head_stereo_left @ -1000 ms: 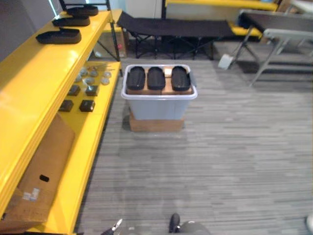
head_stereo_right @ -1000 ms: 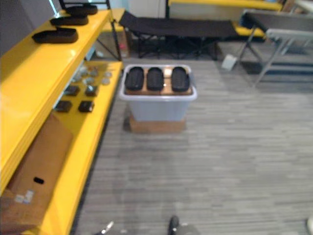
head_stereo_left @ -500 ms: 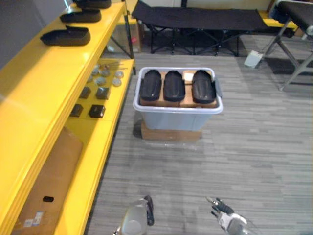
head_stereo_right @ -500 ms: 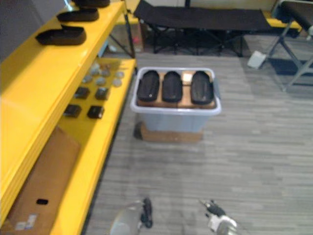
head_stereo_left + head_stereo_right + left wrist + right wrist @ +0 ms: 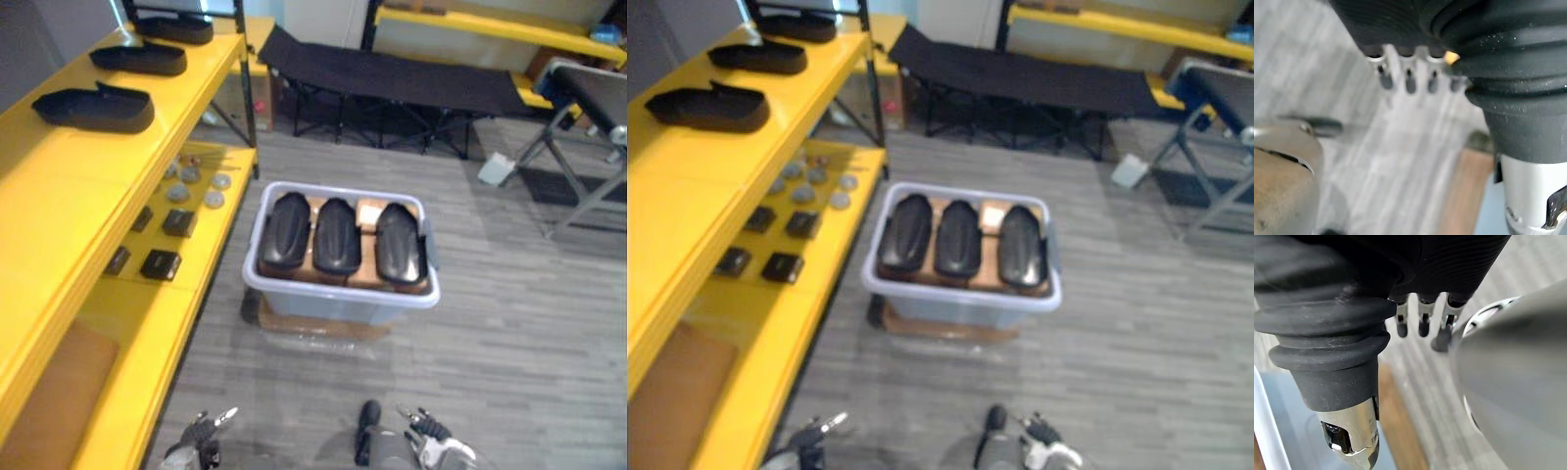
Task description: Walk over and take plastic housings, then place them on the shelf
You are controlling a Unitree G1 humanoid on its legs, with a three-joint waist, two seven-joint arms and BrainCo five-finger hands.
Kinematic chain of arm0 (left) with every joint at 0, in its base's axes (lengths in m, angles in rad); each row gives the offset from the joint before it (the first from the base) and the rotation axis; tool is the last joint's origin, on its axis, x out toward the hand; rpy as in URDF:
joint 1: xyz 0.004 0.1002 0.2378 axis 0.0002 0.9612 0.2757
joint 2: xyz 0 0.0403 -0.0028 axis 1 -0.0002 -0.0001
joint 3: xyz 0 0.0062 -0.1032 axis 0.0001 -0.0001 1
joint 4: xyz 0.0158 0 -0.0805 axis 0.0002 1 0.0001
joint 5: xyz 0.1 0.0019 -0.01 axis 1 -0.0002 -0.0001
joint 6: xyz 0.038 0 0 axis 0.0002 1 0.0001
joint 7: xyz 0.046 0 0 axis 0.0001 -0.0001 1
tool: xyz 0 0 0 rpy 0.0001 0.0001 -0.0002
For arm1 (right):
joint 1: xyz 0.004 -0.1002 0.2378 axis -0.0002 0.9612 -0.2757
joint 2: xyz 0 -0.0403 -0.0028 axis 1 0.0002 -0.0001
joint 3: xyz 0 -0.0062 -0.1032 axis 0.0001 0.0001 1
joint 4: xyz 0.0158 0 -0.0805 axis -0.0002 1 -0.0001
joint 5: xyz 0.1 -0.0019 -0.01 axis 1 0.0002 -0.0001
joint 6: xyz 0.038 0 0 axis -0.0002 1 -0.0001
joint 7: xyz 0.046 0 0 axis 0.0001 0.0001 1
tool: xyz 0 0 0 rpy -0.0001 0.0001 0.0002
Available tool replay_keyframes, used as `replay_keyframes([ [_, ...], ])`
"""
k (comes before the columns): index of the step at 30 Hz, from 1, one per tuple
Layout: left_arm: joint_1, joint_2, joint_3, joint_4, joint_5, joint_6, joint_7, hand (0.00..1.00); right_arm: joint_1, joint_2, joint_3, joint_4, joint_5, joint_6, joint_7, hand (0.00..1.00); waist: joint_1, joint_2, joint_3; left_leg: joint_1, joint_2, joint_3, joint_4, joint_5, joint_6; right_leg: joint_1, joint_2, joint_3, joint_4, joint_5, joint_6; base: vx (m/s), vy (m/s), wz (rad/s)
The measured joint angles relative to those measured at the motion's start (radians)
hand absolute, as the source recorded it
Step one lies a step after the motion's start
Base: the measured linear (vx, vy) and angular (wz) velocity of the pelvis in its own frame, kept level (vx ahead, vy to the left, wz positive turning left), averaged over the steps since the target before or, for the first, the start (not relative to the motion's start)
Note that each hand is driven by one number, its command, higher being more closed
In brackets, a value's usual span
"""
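Left wrist view has the left hand [image 5: 1408, 84] hanging over the grey plank floor [image 5: 1400, 161], its silver dark-tipped fingers straight and holding nothing. The right hand [image 5: 1422, 325] hangs the same way in its own wrist view, fingers loose and empty. From the head camera both hands show low at the near edge, well apart from the load.

Ahead of them a pale grey plastic bin [image 5: 338, 299] stands on a flat brown cardboard base [image 5: 313, 328] on the floor. Three black oval plastic housings [image 5: 336, 238] lie side by side across the top of the bin.

To the robot's left runs a yellow metal shelf [image 5: 59, 186]. Three more black housings [image 5: 95, 106] lie in a row on its top level, apart from each other. Its lower level carries small black square parts [image 5: 160, 263] and small grey round discs [image 5: 191, 176]. Beyond the bin stands a black folding cot [image 5: 392, 76].
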Motion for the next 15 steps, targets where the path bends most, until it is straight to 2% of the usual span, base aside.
replay_keyframes([
  [1, -0.003, -0.034, 0.017, 0.018, -0.015, 0.007, 0.001, 0.00, -0.003, -0.012, 0.004, 0.004, 0.000, 0.006, -0.001, 0.00, -0.002, 0.027, 0.004, 0.008, 0.018, -0.002, 0.004, 0.016, -0.009, -0.003, 0.018, -0.001, 0.028, -0.037, -0.006, 0.23, -0.161, -0.04],
  [2, -0.004, -0.032, 0.021, 0.019, -0.019, 0.012, 0.001, 0.00, -0.003, -0.013, 0.005, 0.004, 0.001, 0.007, -0.001, 0.00, -0.003, 0.027, 0.007, 0.005, 0.022, -0.008, 0.025, 0.027, -0.013, -0.004, 0.018, 0.000, 0.047, -0.057, -0.010, 0.25, -0.212, -0.06],
  [3, -0.002, -0.030, 0.025, 0.022, -0.020, 0.017, 0.002, 0.00, 0.003, -0.021, 0.024, 0.005, 0.000, 0.010, 0.000, 0.00, -0.006, 0.018, 0.010, -0.025, 0.025, -0.031, 0.122, 0.048, -0.017, 0.011, 0.021, 0.001, 0.066, -0.090, -0.015, 0.21, -0.239, 0.02],
  [4, -0.002, -0.030, 0.033, 0.019, -0.020, 0.014, 0.002, 0.00, 0.014, -0.029, 0.038, 0.005, -0.003, 0.010, 0.002, 0.00, -0.007, 0.013, 0.014, -0.101, 0.039, -0.063, 0.306, 0.079, -0.007, 0.047, 0.028, 0.003, 0.047, -0.119, -0.025, 0.20, -0.236, 0.05],
  [5, -0.002, -0.028, 0.037, 0.017, -0.020, 0.010, 0.002, 0.00, 0.018, -0.035, 0.046, 0.006, -0.004, 0.009, 0.003, 0.00, -0.007, 0.010, 0.015, -0.146, 0.047, -0.079, 0.406, 0.107, -0.004, 0.068, 0.030, 0.005, 0.032, -0.128, -0.029, 0.16, -0.158, -0.04],
  [6, -0.002, -0.018, 0.047, 0.016, -0.024, 0.003, 0.004, 0.00, 0.023, -0.040, 0.057, 0.010, -0.025, 0.011, 0.006, 0.00, 0.001, 0.005, 0.022, -0.234, 0.063, -0.099, 0.578, 0.115, -0.002, 0.104, 0.037, 0.009, 0.002, -0.137, -0.033, 0.16, -0.092, -0.09],
  [7, 0.000, -0.018, 0.048, 0.015, -0.036, -0.001, 0.006, 0.00, 0.025, -0.046, 0.060, 0.010, -0.043, 0.010, 0.007, 0.00, 0.001, 0.009, 0.022, -0.276, 0.064, -0.103, 0.611, 0.071, -0.002, 0.135, 0.040, 0.009, -0.019, -0.138, -0.034, 0.21, -0.076, -0.19],
  [8, 0.007, -0.018, 0.046, 0.012, -0.043, -0.006, 0.011, 0.00, 0.036, -0.054, 0.051, 0.011, -0.055, 0.008, 0.008, 0.00, -0.001, 0.009, 0.022, -0.318, 0.051, -0.067, 0.525, 0.035, 0.000, 0.170, 0.032, 0.006, -0.046, -0.132, -0.024, 0.20, -0.048, -0.14],
  [9, 0.007, -0.016, 0.044, 0.012, -0.042, -0.007, 0.011, 0.00, 0.038, -0.054, 0.041, 0.010, -0.062, 0.007, 0.008, 0.00, -0.001, 0.009, 0.022, -0.320, 0.039, -0.053, 0.450, 0.036, 0.001, 0.177, 0.026, 0.007, -0.053, -0.128, -0.017, 0.19, 0.020, -0.21],
  [10, 0.007, -0.015, 0.035, 0.013, -0.037, -0.009, 0.011, 0.00, 0.041, -0.055, 0.038, 0.008, -0.062, 0.006, 0.007, 0.00, -0.003, 0.011, 0.021, -0.323, 0.016, -0.042, 0.260, 0.059, 0.007, 0.194, 0.020, 0.009, -0.071, -0.126, -0.001, 0.20, 0.126, -0.24],
  [11, 0.010, -0.008, 0.030, 0.015, -0.030, -0.011, 0.012, 0.00, 0.045, -0.051, 0.032, 0.009, -0.061, 0.007, 0.004, 0.00, 0.001, 0.006, 0.021, -0.318, -0.006, -0.043, 0.155, 0.157, 0.033, 0.203, 0.009, 0.017, -0.082, -0.129, 0.022, 0.17, 0.118, -0.24],
  [12, 0.012, -0.004, 0.029, 0.015, -0.029, -0.010, 0.012, 0.00, 0.046, -0.047, 0.032, 0.008, -0.061, 0.007, 0.004, 0.00, 0.002, -0.003, 0.020, -0.309, -0.013, -0.035, 0.140, 0.158, 0.033, 0.204, 0.001, 0.021, -0.083, -0.128, 0.024, 0.20, 0.131, -0.10],
  [13, 0.020, 0.007, 0.027, 0.016, -0.016, -0.013, 0.012, 0.00, 0.050, -0.023, 0.032, 0.005, -0.061, 0.007, 0.004, 0.00, -0.004, -0.016, 0.004, -0.292, -0.052, -0.023, 0.081, 0.181, 0.042, 0.209, -0.022, 0.024, -0.097, -0.116, 0.051, 0.26, 0.111, 0.07],
  [14, 0.012, 0.017, 0.024, 0.017, 0.003, -0.020, 0.015, 0.00, 0.049, -0.010, 0.030, 0.004, -0.060, 0.007, 0.000, 0.00, -0.008, -0.042, 0.003, -0.295, -0.077, -0.020, 0.066, 0.185, 0.048, 0.205, -0.043, 0.019, -0.115, -0.108, 0.063, 0.26, 0.111, 0.13],
  [15, 0.007, 0.022, 0.020, 0.017, 0.007, -0.022, 0.017, 0.00, 0.049, -0.010, 0.030, 0.005, -0.060, 0.007, -0.001, 0.00, -0.008, -0.048, 0.008, -0.299, -0.087, -0.020, 0.066, 0.185, 0.048, 0.205, -0.049, 0.015, -0.120, -0.105, 0.068, 0.23, 0.116, 0.16],
])
